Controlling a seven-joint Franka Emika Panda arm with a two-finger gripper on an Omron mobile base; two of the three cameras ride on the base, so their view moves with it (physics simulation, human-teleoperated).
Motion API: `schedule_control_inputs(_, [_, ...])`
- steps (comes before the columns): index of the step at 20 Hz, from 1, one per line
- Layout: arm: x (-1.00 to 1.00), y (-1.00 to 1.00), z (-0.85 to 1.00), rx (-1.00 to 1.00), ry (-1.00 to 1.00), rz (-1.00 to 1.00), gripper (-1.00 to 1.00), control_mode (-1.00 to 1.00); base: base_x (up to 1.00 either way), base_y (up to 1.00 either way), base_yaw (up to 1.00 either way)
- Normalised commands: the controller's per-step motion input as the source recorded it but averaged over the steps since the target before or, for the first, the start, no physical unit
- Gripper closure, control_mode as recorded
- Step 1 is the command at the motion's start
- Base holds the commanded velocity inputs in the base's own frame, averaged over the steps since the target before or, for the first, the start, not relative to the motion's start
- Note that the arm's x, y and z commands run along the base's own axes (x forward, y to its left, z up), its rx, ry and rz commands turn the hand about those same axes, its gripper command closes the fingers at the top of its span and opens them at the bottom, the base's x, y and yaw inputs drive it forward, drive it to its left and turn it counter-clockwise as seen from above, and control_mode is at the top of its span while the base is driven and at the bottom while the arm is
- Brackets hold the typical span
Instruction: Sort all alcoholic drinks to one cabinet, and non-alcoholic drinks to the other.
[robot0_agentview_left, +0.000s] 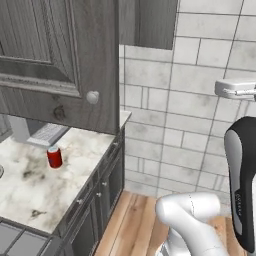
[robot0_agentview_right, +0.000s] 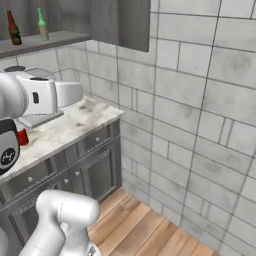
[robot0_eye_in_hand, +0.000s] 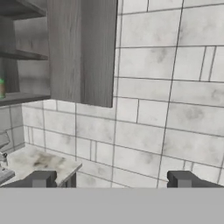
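A brown bottle (robot0_agentview_right: 13, 29) and a green bottle (robot0_agentview_right: 43, 25), the alcoholic drinks, stand upright on the shelf floor of an open wall cabinet (robot0_agentview_right: 50, 40). The green bottle's edge (robot0_eye_in_hand: 2, 87) peeks in at the left of the hand view. A red soda can (robot0_agentview_left: 54, 157) stands on the marble counter (robot0_agentview_left: 30, 185); in the right base view the can (robot0_agentview_right: 22, 136) is half hidden behind my arm. My gripper (robot0_eye_in_hand: 113, 179) is open with nothing between its fingertips (robot0_eye_in_hand: 41, 178). It faces the tiled wall just right of the cabinet's side panel (robot0_eye_in_hand: 83, 52).
The cabinet's dark grey door (robot0_agentview_left: 60, 65) with its round knob (robot0_agentview_left: 92, 96) swings open over the counter. A grey coffee machine sits at the counter's back. Base cabinets (robot0_agentview_right: 95, 170) stand below, with wood floor (robot0_agentview_right: 145, 225) to the right.
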Motion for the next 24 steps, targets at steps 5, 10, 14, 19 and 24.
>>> schedule_control_inputs(5, [0.00, 0.00, 0.00, 0.00, 0.00, 0.00, -1.00, 1.00, 0.61, 0.02, 0.24])
schedule_control_inputs(10, [0.00, 0.00, 0.00, 0.00, 0.00, 0.00, -1.00, 1.00, 0.46, 0.07, 0.26])
schedule_control_inputs(14, [0.00, 0.00, 0.00, 0.00, 0.00, 0.00, -1.00, 1.00, 0.29, 0.03, 0.31])
schedule_control_inputs(19, [0.00, 0.00, 0.00, 0.00, 0.00, 0.00, -1.00, 1.00, 0.27, 0.00, 0.37])
schedule_control_inputs(24, [0.00, 0.00, 0.00, 0.00, 0.00, 0.00, -1.00, 1.00, 0.36, 0.00, 0.38])
